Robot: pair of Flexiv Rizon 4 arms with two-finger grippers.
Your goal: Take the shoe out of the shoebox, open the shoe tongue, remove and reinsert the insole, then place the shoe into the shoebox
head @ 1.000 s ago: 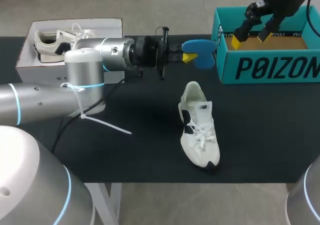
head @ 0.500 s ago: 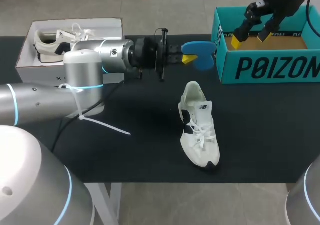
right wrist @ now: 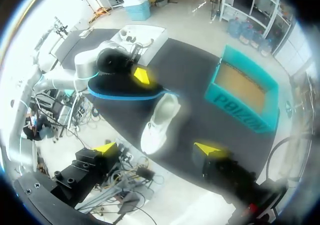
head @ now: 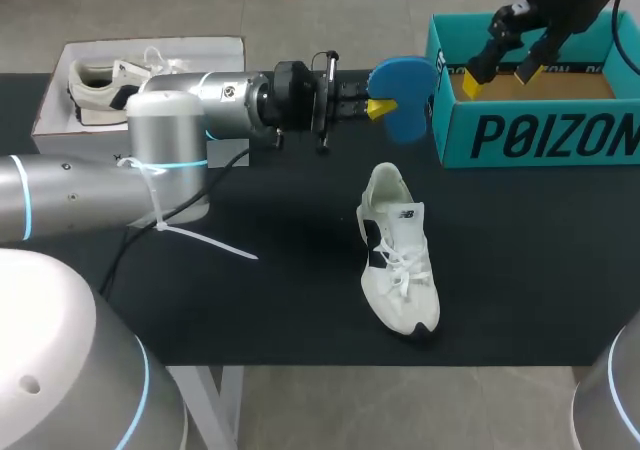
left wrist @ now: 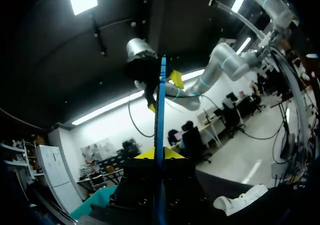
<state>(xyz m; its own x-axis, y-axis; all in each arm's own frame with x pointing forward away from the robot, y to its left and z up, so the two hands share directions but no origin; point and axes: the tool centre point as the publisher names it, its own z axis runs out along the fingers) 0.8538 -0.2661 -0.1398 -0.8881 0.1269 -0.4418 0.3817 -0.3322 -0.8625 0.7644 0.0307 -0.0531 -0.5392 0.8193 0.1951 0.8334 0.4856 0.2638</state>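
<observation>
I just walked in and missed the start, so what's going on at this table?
The left pincer is shut on the blue insole, holding it in the air beside the teal shoebox. The white shoe lies on the black table, out of the box. The right pincer hangs open above the shoebox, holding nothing.

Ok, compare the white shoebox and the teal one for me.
Colour: the white shoebox is plain white; the teal shoebox is teal with dark lettering.
Contents: the white shoebox holds a white sneaker; the teal shoebox shows only its bare brown inside.
Place: the white shoebox stands at the table's far left, the teal shoebox at its far right.
Both are open-topped, with no lid on.
</observation>
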